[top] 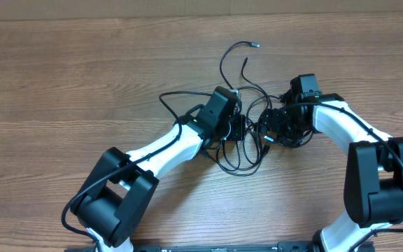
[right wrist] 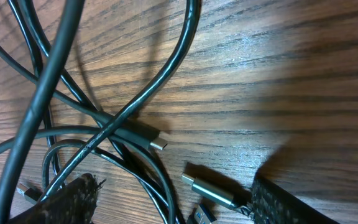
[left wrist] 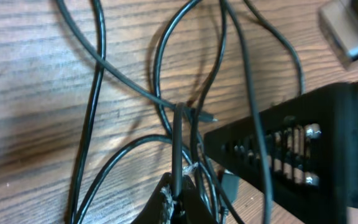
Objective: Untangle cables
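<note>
The cables (top: 247, 140) are thin black cords tangled in loose loops at mid-table, with one free end and its plug tip (top: 255, 45) reaching toward the far side. My left gripper (top: 238, 128) is in the tangle from the left. In its wrist view its jaws (left wrist: 179, 198) are shut on one black cord (left wrist: 177, 155) that runs straight up out of them. My right gripper (top: 266, 130) faces it from the right and stands open (right wrist: 179, 208). Between its fingers lie crossing cords (right wrist: 135, 102), a silvery plug (right wrist: 213, 190) and a blue-tongued plug (right wrist: 201, 216), none of them gripped.
The two grippers are almost touching; the right gripper's black body (left wrist: 303, 149) fills the right side of the left wrist view. A small plug (right wrist: 157, 143) lies on the bare wood. The wooden table (top: 61, 77) extends all round the tangle.
</note>
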You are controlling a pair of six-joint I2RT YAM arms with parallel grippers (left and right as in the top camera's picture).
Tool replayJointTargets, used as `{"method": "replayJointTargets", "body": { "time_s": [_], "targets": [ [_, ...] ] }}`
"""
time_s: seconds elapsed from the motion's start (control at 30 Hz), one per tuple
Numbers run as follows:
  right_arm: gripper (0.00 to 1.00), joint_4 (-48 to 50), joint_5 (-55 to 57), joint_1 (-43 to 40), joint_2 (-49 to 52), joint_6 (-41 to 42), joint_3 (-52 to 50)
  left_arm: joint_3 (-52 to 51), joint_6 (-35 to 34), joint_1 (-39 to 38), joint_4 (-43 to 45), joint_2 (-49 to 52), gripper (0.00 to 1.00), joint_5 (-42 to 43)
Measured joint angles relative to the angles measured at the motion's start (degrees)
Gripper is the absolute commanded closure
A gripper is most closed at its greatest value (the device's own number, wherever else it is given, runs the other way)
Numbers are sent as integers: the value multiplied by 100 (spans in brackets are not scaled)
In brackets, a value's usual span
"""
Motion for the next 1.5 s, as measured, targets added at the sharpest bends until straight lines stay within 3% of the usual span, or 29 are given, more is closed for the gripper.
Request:
{"method": "replayJointTargets", "body": {
  "time_s": [0.53, 0.57, 0.63, 0.7, 0.9, 1.03, 1.13, 1.5],
  "targets": [
    [23, 24, 55, 20, 0, 0, -2, 695, 844, 466, -518, -2035, 96, 479],
    [24, 24, 68, 20, 0, 0, -2, 697, 883, 466, -527, -2166, 96, 433],
    [40, 11, 111, 22, 0, -22, -2, 704, 929, 466, -568, -2385, 96, 306],
    [47, -52, 177, 24, 2, -28, -4, 708, 973, 466, -638, -2529, 96, 173],
    [44, -1117, 190, -13, 11, -11, 345, 721, 1226, 466, -1182, -2590, 96, -407],
    [37, -1589, 205, -61, -101, -39, 1091, 723, 1377, 466, -1508, -2590, 96, -925],
    [25, -1598, 177, -61, -343, -26, 1447, 723, 1515, 466, -1534, -2590, 96, -1139],
    [35, -881, -374, -50, -535, 245, 1519, 741, 1786, 466, -1292, -3132, 96, -1351]
  ]
}}
